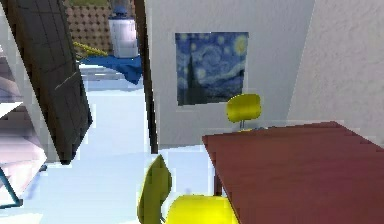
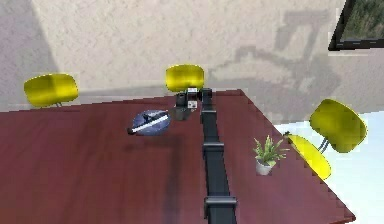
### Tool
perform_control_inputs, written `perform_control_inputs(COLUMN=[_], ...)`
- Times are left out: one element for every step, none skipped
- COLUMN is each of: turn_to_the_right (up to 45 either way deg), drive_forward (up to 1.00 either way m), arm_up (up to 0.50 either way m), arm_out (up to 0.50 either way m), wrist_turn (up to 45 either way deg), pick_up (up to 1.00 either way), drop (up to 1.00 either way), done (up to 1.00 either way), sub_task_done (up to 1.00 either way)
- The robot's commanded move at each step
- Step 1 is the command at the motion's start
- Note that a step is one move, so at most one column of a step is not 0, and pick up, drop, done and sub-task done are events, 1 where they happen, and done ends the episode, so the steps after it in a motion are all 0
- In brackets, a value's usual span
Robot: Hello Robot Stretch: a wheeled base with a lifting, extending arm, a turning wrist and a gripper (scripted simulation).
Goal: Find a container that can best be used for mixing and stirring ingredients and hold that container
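Even, bright light with soft shadows
Both views are evenly and brightly lit. Soft grey shadows are cast on the wall (image 2: 270, 50) behind the dark-red surface (image 2: 80, 170) in the arm side view. In the forward view the floor (image 1: 110, 130) is lit pale and bright, and upright edges are shown leaning near the sides.

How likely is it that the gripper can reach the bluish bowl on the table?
Probably yes: the gripper is right at the bowl on the table, nothing shows between them, and the potted plant stands aside.
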Motion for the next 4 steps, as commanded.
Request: perform_control_inputs(turn_to_the_right=[0.0, 0.0, 0.0, 0.0], drive_forward=[0.00, 0.00, 0.00, 0.00], arm_up=[0.18, 0.00, 0.00, 0.00], arm_out=[0.00, 0.00, 0.00, -0.48], wrist_turn=[0.0, -45.0, -15.0, 0.0], pick_up=[0.00, 0.00, 0.00, 0.00], drop=[0.00, 0.00, 0.00, 0.00], done=[0.00, 0.00, 0.00, 0.00], sub_task_done=[0.00, 0.00, 0.00, 0.00])
